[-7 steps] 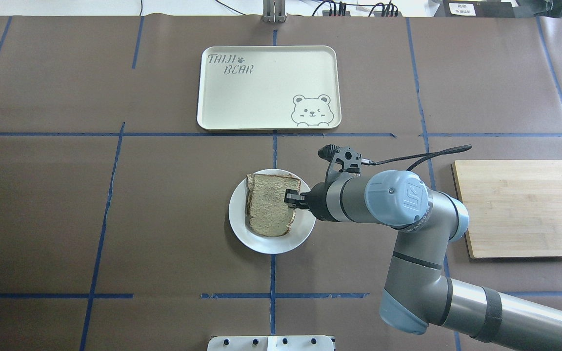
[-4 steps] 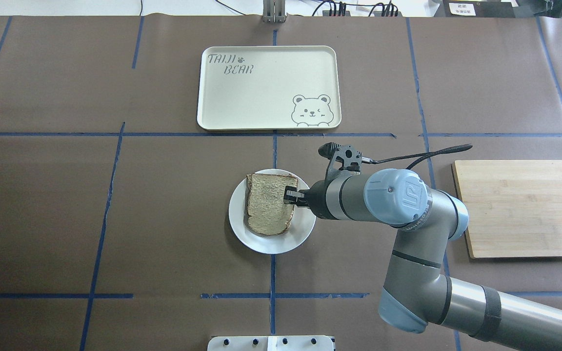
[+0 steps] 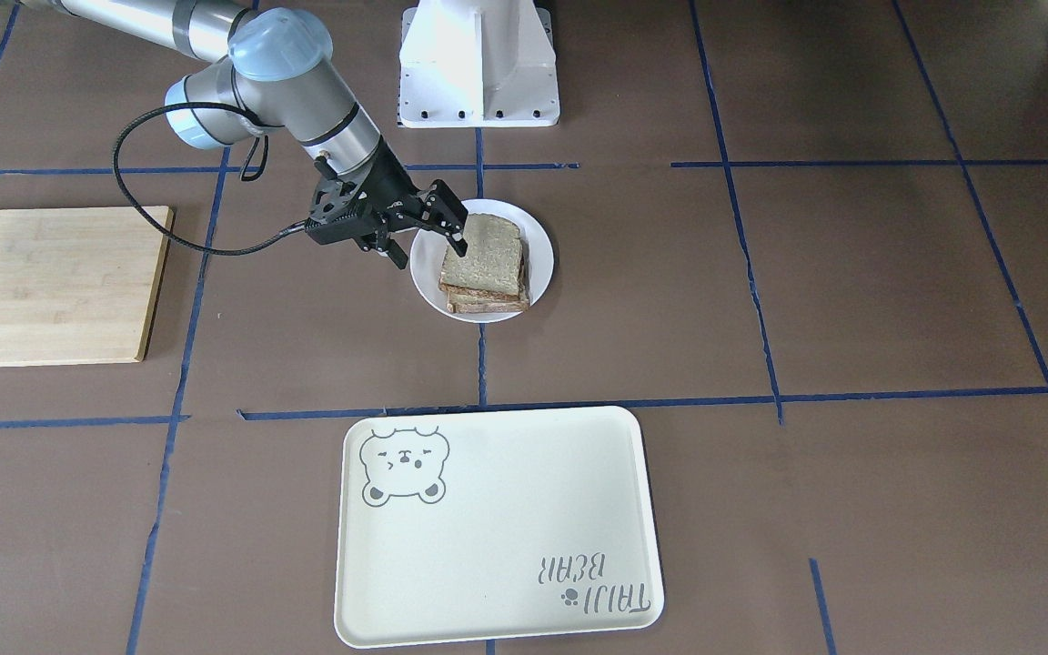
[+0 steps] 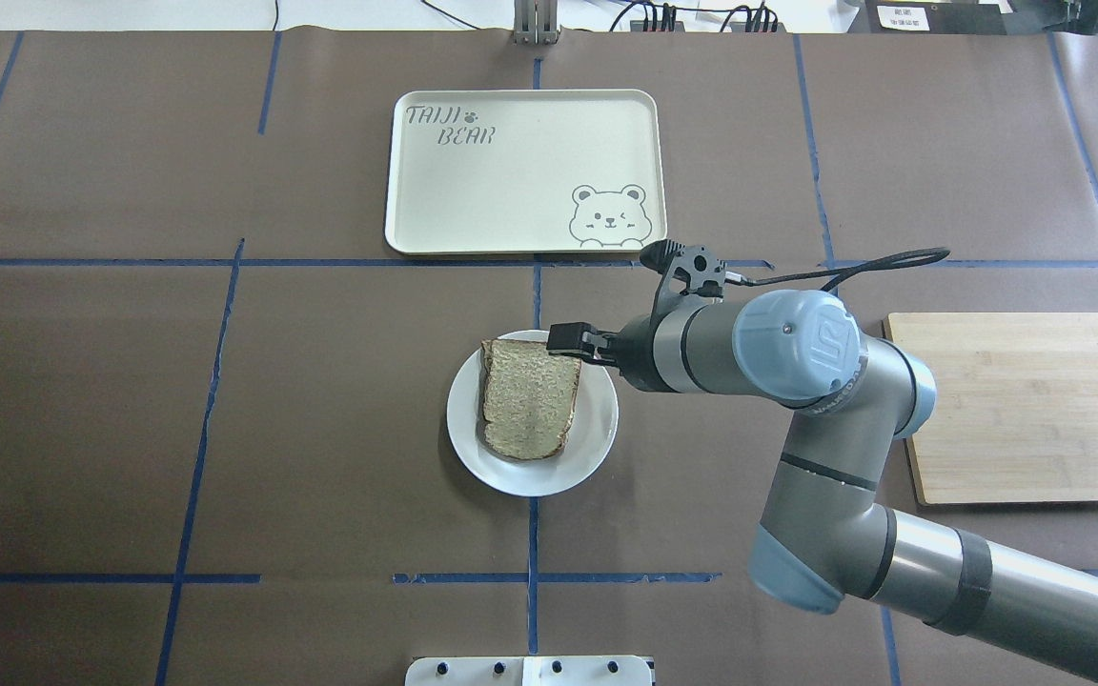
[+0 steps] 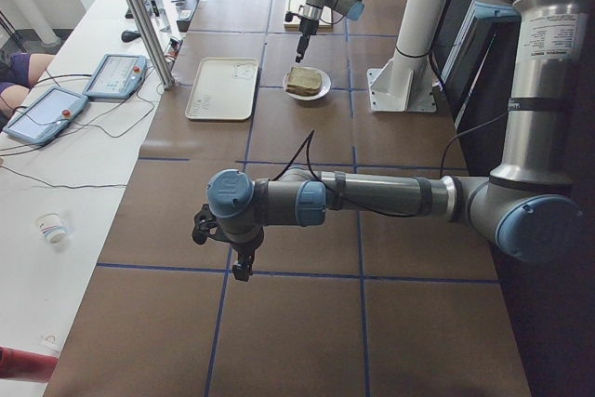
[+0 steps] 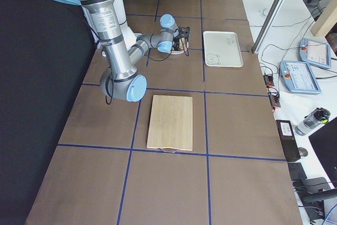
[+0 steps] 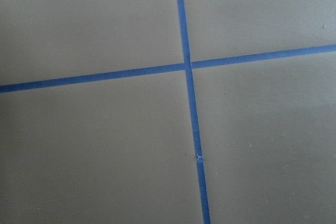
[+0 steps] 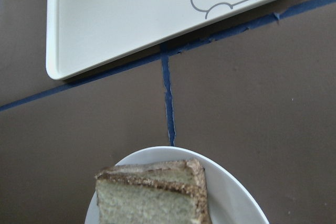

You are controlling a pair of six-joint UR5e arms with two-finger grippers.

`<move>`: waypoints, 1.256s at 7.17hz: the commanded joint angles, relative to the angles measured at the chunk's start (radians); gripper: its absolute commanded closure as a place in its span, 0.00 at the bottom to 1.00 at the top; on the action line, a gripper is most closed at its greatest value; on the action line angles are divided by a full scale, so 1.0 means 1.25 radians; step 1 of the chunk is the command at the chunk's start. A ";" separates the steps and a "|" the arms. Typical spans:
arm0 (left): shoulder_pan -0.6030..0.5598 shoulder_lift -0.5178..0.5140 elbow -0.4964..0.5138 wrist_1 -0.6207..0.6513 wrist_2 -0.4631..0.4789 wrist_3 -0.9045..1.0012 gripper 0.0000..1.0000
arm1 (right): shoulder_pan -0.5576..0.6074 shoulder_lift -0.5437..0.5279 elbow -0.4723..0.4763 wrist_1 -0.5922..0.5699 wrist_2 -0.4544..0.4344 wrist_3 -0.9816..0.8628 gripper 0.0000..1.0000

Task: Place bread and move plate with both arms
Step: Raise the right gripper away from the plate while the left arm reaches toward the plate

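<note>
The bread (image 4: 525, 398) is a speckled tan slice with a dark crust. It lies flat on top of another slice on the white plate (image 4: 597, 433) at the table's middle. It also shows in the front view (image 3: 484, 252) and the right wrist view (image 8: 152, 200). My right gripper (image 4: 566, 337) is open and empty, raised over the plate's rim (image 3: 424, 287) on the side toward the wooden board. It is apart from the bread. My left gripper (image 5: 230, 250) shows only in the exterior left view, high over bare table far from the plate. I cannot tell whether it is open or closed.
A cream tray with a bear drawing (image 4: 520, 171) lies beyond the plate. A wooden cutting board (image 4: 1026, 405) lies at my right. The white robot base (image 3: 478, 64) stands behind the plate. Blue tape lines cross the brown table.
The right gripper has let go of the bread's edge, risen and drawn back toward the tray side. The bread now lies settled flat on the plate.
</note>
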 commanded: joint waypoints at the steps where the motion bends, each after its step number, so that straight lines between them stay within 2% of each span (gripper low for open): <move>1: 0.050 -0.001 -0.131 -0.008 -0.001 -0.149 0.00 | 0.112 -0.003 0.015 -0.104 0.105 -0.021 0.00; 2: 0.080 -0.002 -0.179 -0.008 -0.036 -0.230 0.00 | 0.146 -0.007 0.044 -0.190 0.119 -0.117 0.00; 3: 0.112 -0.002 -0.199 -0.052 -0.098 -0.326 0.00 | 0.183 -0.006 0.093 -0.328 0.122 -0.223 0.00; 4: 0.153 -0.001 -0.198 -0.160 -0.122 -0.466 0.00 | 0.222 -0.003 0.137 -0.462 0.128 -0.345 0.00; 5: 0.206 -0.001 -0.193 -0.300 -0.121 -0.649 0.00 | 0.265 -0.006 0.154 -0.551 0.148 -0.458 0.00; 7: 0.315 -0.002 -0.162 -0.575 -0.085 -0.954 0.00 | 0.357 -0.018 0.154 -0.642 0.224 -0.629 0.00; 9: 0.424 -0.012 -0.121 -0.785 0.031 -1.188 0.00 | 0.431 -0.066 0.153 -0.662 0.270 -0.783 0.00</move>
